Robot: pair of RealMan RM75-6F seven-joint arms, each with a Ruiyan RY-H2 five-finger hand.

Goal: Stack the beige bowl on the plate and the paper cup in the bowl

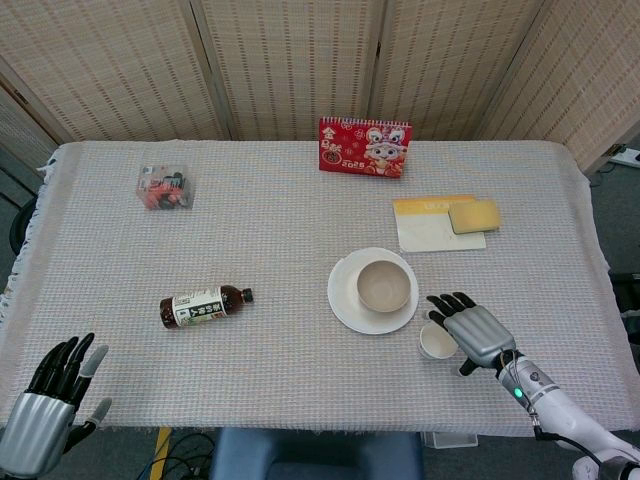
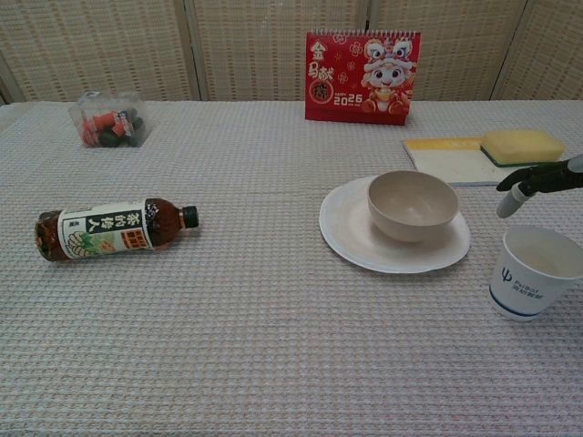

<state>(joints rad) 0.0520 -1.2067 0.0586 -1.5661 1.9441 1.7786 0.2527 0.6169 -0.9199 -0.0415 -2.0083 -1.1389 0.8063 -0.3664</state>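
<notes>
A: Progress? The round beige bowl already sits on the flat white plate, so that half is done. The white paper cup with a blue logo stands upright on the woven grey tablecloth, just right of the plate and not in the bowl. That's what's left.

B: Hands?

A: The right hand hangs over the cup's far side, fingers spread, holding nothing; I can't tell if it touches the rim. The left hand is at the near left table corner, fingers apart, holding nothing.

B: View differences?

A: Head view shows both hands whole. Chest view catches only the right hand's fingertips above the cup, no left hand, but it shows a clear gap between cup and plate and the cup's logo.
</notes>
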